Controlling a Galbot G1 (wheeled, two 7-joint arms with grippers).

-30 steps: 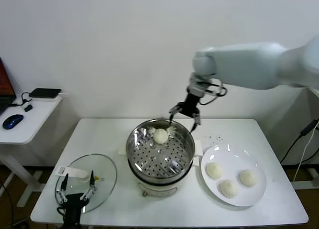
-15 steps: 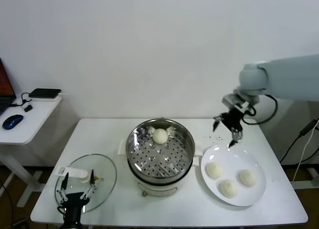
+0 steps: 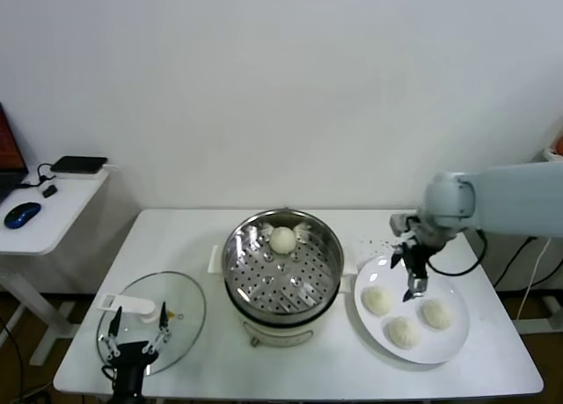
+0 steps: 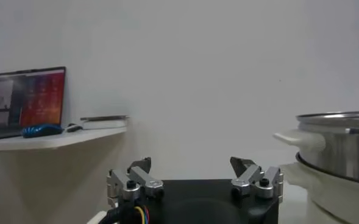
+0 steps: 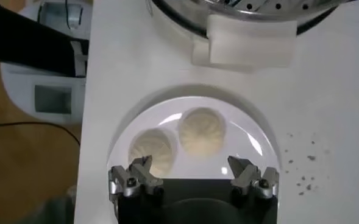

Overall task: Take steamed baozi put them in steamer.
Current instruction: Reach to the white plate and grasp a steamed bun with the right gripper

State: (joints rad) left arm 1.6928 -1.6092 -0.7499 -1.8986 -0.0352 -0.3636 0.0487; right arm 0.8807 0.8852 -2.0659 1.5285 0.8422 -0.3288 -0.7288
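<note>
The steel steamer point(image 3: 282, 272) stands mid-table with one creamy-white baozi point(image 3: 282, 239) on its perforated tray at the back. Three more baozi lie on the white plate point(image 3: 444, 345) to its right: one point(image 3: 378, 300), one point(image 3: 404, 332) and one point(image 3: 436, 312). My right gripper point(image 3: 410, 272) hangs open and empty just above the plate's back, between the buns. In the right wrist view two baozi point(image 5: 201, 129) point(image 5: 151, 148) show on the plate point(image 5: 252, 131) ahead of the open gripper point(image 5: 192, 165). My left gripper point(image 3: 135, 327) is parked open at the front left, over the glass lid.
A round glass lid point(image 3: 180, 309) lies flat at the table's front left. The steamer's white handle point(image 5: 249, 47) is near the plate. A side desk point(image 3: 35, 224) with a mouse and a black box stands left. Crumbs dot the table behind the plate.
My right arm has swung from behind the steamer rightward and come down over the plate, its gripper open and empty. The baozi in the steamer and my left arm have not moved.
</note>
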